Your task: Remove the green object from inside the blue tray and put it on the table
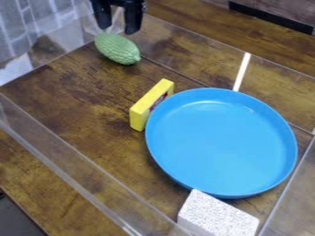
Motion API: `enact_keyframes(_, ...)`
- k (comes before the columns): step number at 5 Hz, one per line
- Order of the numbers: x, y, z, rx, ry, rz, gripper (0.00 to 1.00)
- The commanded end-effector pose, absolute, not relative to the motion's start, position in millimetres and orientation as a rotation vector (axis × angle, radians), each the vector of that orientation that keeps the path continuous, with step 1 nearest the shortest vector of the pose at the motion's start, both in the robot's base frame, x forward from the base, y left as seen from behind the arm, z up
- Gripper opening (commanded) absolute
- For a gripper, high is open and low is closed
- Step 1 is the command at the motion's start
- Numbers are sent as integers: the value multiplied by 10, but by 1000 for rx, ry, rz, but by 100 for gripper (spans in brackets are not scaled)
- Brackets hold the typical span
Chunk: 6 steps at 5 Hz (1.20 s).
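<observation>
The green object (118,48), a small bumpy oval, lies on the dark wooden table (74,111) at the upper left, well outside the blue tray (223,140). The big round tray sits at the right centre with nothing in it. My black gripper (118,23) hangs just above the green object at the top edge of the view, pointing down, its fingers (129,17) apart and free of the object. The upper part of the gripper is cut off by the frame.
A yellow rectangular block (150,103) stands on its edge against the tray's left rim. A grey-white speckled sponge block (218,216) sits at the tray's near edge. Clear plastic walls (50,157) fence the table at left and front.
</observation>
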State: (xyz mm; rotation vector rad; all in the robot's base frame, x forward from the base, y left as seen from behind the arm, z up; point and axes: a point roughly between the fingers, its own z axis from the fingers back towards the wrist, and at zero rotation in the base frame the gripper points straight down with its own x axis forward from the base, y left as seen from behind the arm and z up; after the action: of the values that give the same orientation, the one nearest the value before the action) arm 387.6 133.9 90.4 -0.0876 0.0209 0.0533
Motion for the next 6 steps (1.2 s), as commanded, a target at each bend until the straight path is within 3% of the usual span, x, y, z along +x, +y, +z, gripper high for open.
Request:
enact_keyframes(1, 3942, 1496, 1416, -38, -99, 69, 100)
enact_keyframes(4, 4006, 1664, 1326, -39, -101, 60, 100)
enact_keyframes(6, 4046, 1475, 1170, -41, -106, 94, 100)
